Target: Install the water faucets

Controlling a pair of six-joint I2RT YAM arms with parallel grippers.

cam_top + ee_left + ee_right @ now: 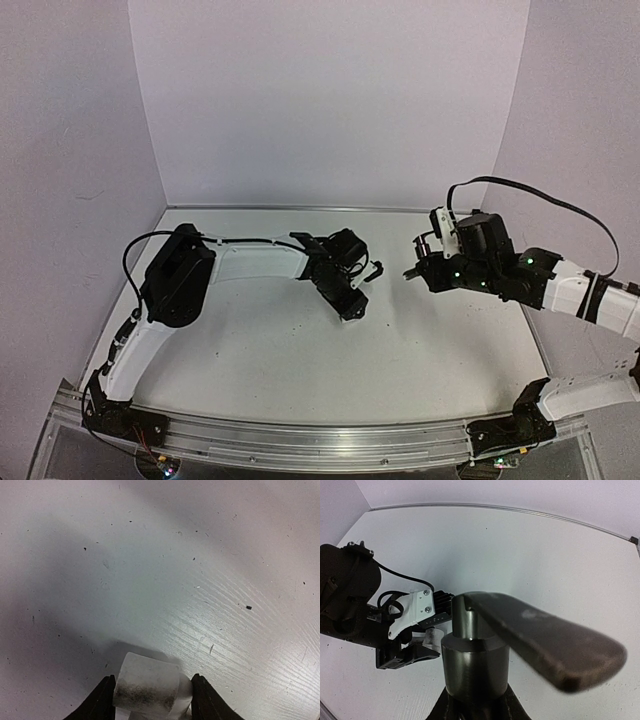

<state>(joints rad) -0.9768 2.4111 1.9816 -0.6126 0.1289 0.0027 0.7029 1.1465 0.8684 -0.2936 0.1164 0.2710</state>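
Short white plastic cylinder [147, 682] sits crosswise between the fingers of the left gripper [153, 692], pads touching both its sides, low over the pale wood-grain table [200, 555]. The right gripper [475, 707] pinches the base of a dark metal faucet body with a flat lever [475, 665], long axis running straight out from its fingers. Seen from above, the parts are near but apart, with the cylinder to the left. Mating likely needs their axes aligned first.

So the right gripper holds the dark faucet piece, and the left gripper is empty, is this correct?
Not quite. The left gripper is not empty: the left wrist view shows a white cylinder between its fingers. The rest stands: the right gripper holds the dark faucet piece.
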